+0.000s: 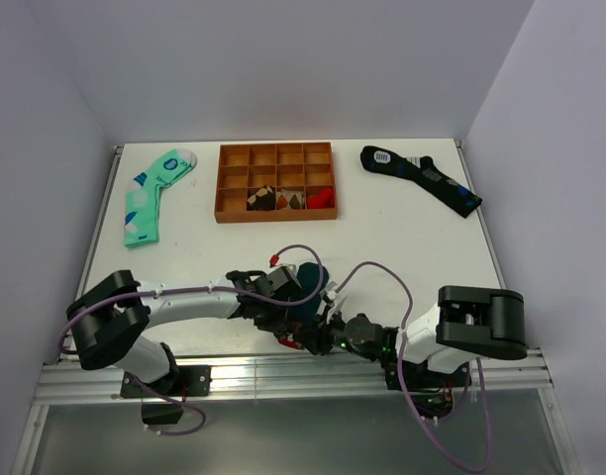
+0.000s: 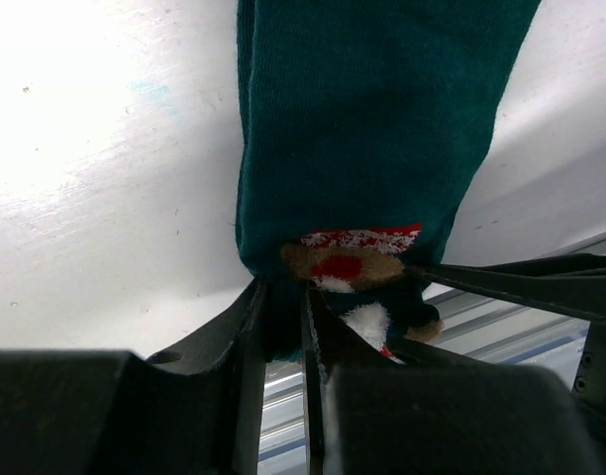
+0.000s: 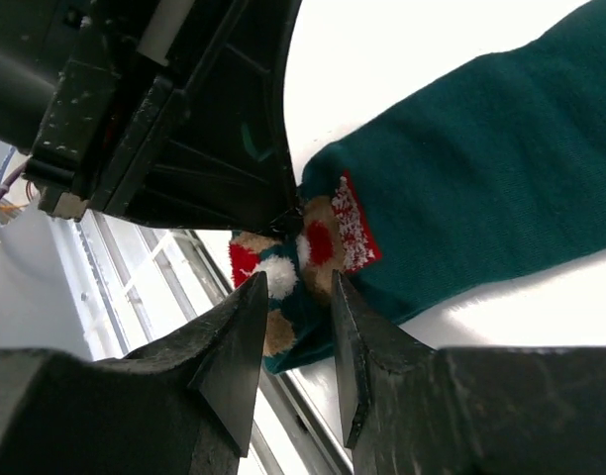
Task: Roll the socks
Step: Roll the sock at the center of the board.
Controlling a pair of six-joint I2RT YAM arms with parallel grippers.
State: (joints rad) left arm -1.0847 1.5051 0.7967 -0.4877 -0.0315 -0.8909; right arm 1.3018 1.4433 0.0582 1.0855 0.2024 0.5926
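Right at the near edge of the table (image 1: 402, 257), the two grippers meet. The left gripper (image 2: 283, 302) is pinched tight on the end of the socks (image 2: 362, 119), just beside the little red, white and brown cartoon figure (image 2: 348, 265). The right gripper (image 3: 296, 289) is at the other side of that same end. Its two fingers (image 3: 234, 356) stand apart, with the end of the socks between the tips (I cannot tell if they squeeze it or only sit beside it). The rest of the dark teal-green socks lies on the white table, reaching away from the arms.

Farther back sits an orange-brown tray (image 1: 275, 150) with many little boxes. A few small things lie in its near row. Left of the tray is a mint-green sock (image 1: 152, 193). Right of it is a black sock (image 1: 422, 178) with blue patches. Both lie flat, well apart from the grippers.
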